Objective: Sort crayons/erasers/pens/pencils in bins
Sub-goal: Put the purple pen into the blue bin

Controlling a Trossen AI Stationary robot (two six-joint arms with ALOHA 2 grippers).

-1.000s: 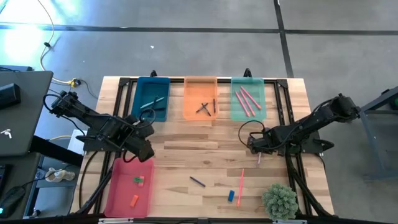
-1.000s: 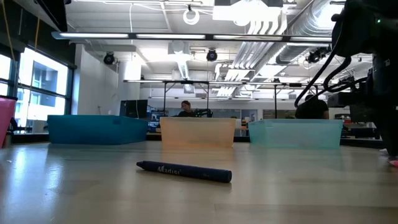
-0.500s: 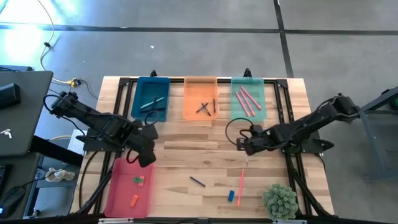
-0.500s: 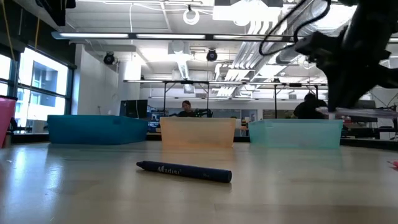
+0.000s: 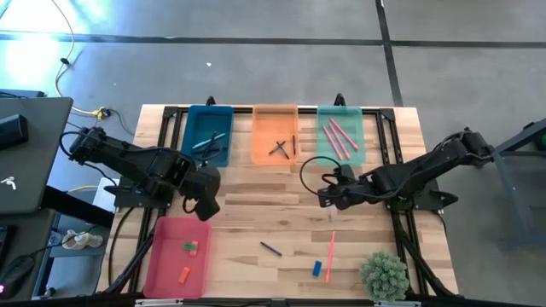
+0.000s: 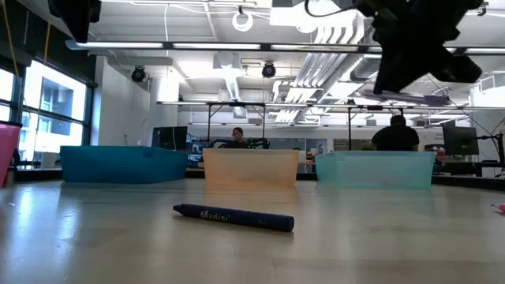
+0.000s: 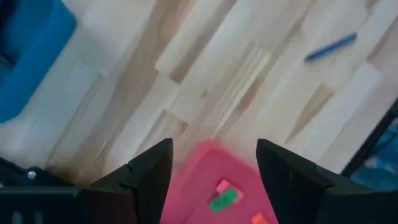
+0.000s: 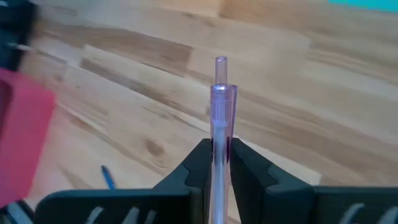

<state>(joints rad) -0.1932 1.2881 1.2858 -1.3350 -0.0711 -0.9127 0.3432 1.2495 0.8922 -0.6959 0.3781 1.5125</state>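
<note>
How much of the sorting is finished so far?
Mostly done: every bin holds something, including erasers in the pink-red bin. The right tool grips a purple pen above the table; the left tool is open and empty. A dark crayon, pink stick and blue eraser remain.

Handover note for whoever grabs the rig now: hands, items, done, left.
Right hand: shut on a clear purple pen, above mid-table in front of the mint green bin.
Left hand: open, holding nothing, over the table by the far end of the pink-red bin.
Done: erasers lie in the pink-red bin; pens in the teal-blue bin; dark sticks in the orange bin; pink sticks in the mint green bin.
Left on the table: dark blue crayon, pink stick, blue eraser, plus the held pen to drop.
</note>
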